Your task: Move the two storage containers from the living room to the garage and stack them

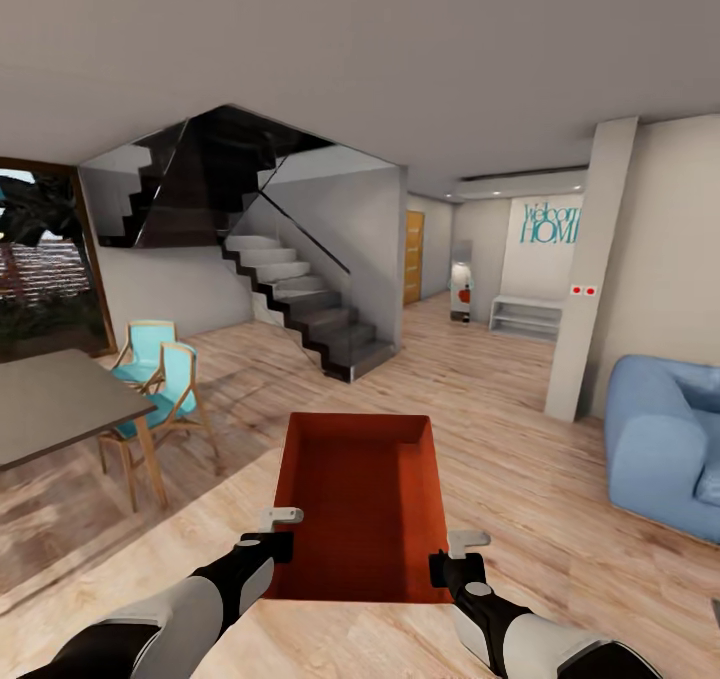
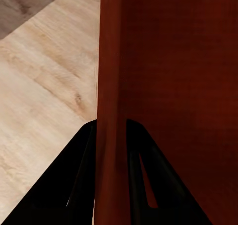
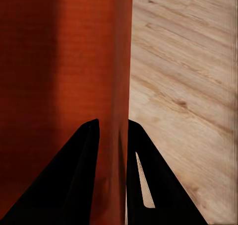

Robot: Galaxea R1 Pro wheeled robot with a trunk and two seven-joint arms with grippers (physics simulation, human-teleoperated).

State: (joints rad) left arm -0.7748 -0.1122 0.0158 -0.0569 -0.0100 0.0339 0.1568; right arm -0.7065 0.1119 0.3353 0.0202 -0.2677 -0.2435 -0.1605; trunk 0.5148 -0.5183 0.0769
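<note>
Both arms are out in front. The left gripper (image 1: pixel 283 531) is clamped on the left wall of an orange-red bin (image 1: pixel 362 504), near its close corner. You can see it well in the left wrist view, where the two dark fingers (image 2: pixel 79 180) sit either side of the thin wall. The right gripper (image 1: pixel 452 555) is doing the same on the right wall, pinching it between its fingers (image 3: pixel 84 175). So the bin (image 2: pixel 168 86) is held up between the two arms, open side up, with nothing in it, above the wood floor (image 1: pixel 520 479) rather than sitting on it. From the right wrist camera it's just the bin's wall (image 3: pixel 64 71) and planks beyond.

Around it: this is the living area, light wood planks everywhere. Off to the left there's a grey tabletop (image 1: pixel 45 404) with two turquoise chairs (image 1: pixel 165 384) tucked by it. Further back in the middle is a staircase (image 1: pixel 300 304) with a glass side. On the right, a blue sofa (image 1: pixel 665 439) sits near a white pillar (image 1: pixel 590 269). Far back there's a wall with teal "Welcome HOME" lettering (image 1: pixel 550 223), a low white shelf (image 1: pixel 527 315) under it, and a wooden door (image 1: pixel 413 257) down the hallway.
</note>
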